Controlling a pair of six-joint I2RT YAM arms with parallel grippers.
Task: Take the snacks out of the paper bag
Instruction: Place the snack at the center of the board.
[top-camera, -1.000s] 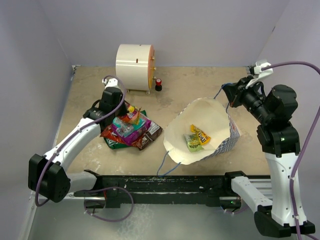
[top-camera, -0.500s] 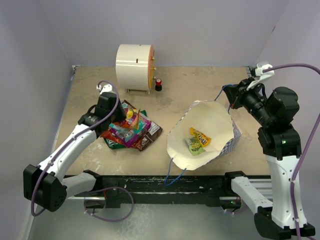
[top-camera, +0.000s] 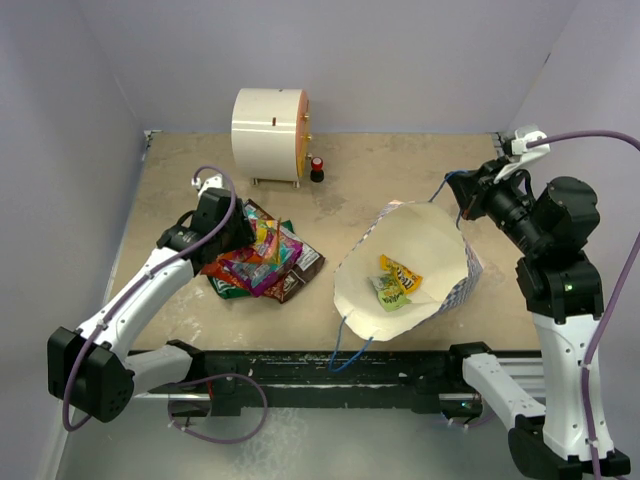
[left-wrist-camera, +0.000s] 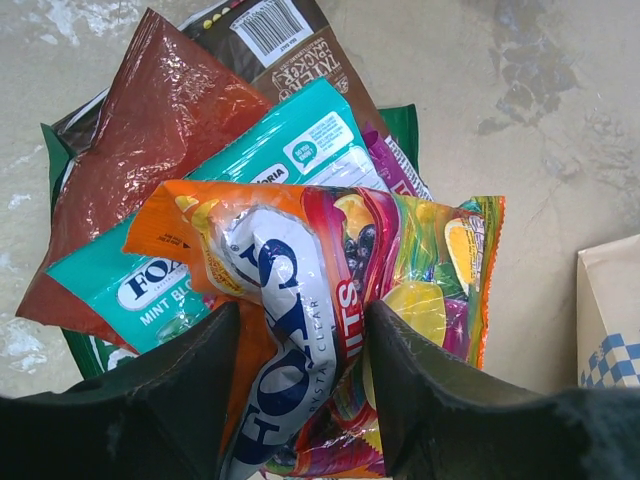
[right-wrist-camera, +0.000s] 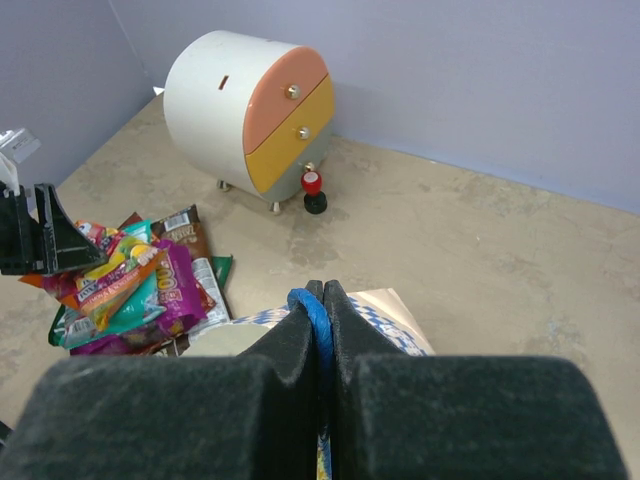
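2 snacks (top-camera: 393, 279) sit inside the paper bag (top-camera: 452, 287), right of the heap (top-camera: 262, 262). Left gripper (left-wrist-camera: 298, 385) parted, holding nothing, above the Fox's packet (left-wrist-camera: 300, 320); lift straight. Right gripper (right-wrist-camera: 322, 335) pinches the cord handle (right-wrist-camera: 314, 308).

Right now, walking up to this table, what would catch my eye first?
Probably the bright pile of snacks at centre-left, with the left gripper open over the top packet. Next, the paper bag on the right, held open by its blue handle in the shut right gripper.
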